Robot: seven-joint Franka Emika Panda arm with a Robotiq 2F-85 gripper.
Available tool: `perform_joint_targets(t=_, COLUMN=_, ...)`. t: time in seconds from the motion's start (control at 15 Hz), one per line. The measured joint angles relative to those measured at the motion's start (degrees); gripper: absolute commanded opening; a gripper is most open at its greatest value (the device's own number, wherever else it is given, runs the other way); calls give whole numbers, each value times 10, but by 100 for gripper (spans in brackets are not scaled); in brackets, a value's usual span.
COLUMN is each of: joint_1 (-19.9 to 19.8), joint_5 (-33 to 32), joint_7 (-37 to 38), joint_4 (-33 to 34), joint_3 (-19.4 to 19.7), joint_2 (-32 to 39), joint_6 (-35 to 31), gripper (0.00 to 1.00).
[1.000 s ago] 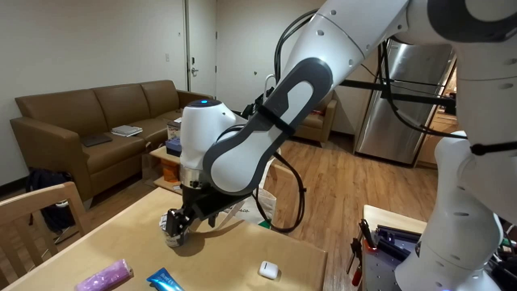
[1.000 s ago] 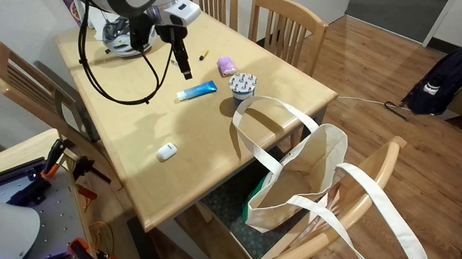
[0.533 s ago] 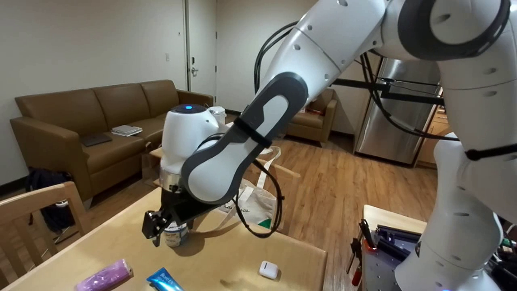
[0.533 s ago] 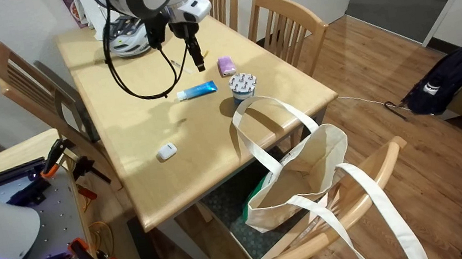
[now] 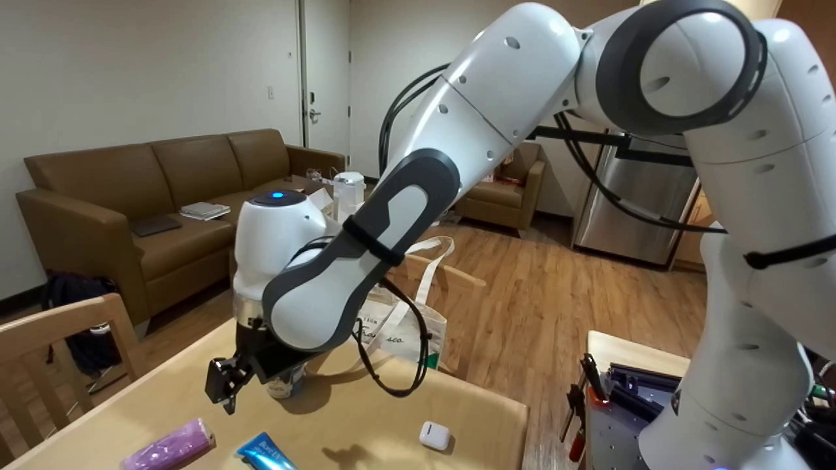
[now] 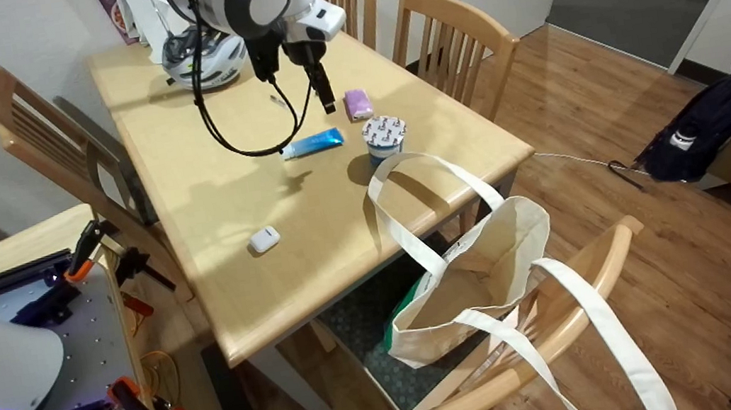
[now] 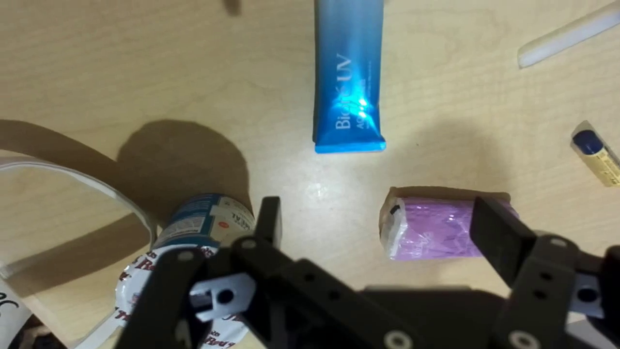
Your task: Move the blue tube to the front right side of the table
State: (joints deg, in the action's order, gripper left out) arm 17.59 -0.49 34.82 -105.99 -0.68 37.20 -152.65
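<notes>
The bright blue tube (image 6: 312, 144) lies flat near the middle of the pale tan table (image 6: 227, 289). It also shows in an exterior view (image 5: 266, 452), cut off by the frame's lower edge, and in the wrist view (image 7: 348, 87), with its cap end out of the picture. My gripper (image 7: 378, 223) is open and empty, its fingers wide apart, above the table. In the wrist view the blue tube lies beyond the fingertips. One finger overlaps the view of the lavender package (image 7: 431, 230), well above it. The gripper also shows in an exterior view (image 6: 327, 99).
A blue-and-white cup (image 7: 203, 220) stands near the left finger in the wrist view. A tote bag (image 6: 470, 290) on a chair reaches its strap over the table edge. A white case (image 6: 264, 239), a helmet (image 6: 206, 63) and a glue stick (image 7: 598, 157) are on the table.
The arm has moved left and somewhat lower in an exterior view, away from in front of the cup toward the lavender package's side. The tube and other objects have not moved.
</notes>
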Motion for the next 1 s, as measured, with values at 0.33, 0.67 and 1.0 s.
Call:
perform_joint_targets(t=0.33, joint_1=7, joint_5=20, joint_7=2, joint_4=-3, joint_3=-6, joint_2=9, joint_6=0, gripper=100)
perform_joint_targets(t=0.67, joint_1=25, joint_5=28, joint_7=21, joint_4=-12, joint_3=-8, joint_2=38, joint_6=-3, gripper=100)
perform_joint_targets(t=1.0, joint_1=47, joint_5=42, joint_7=51, joint_4=-20, joint_3=-9, joint_2=72, joint_6=-5, gripper=100)
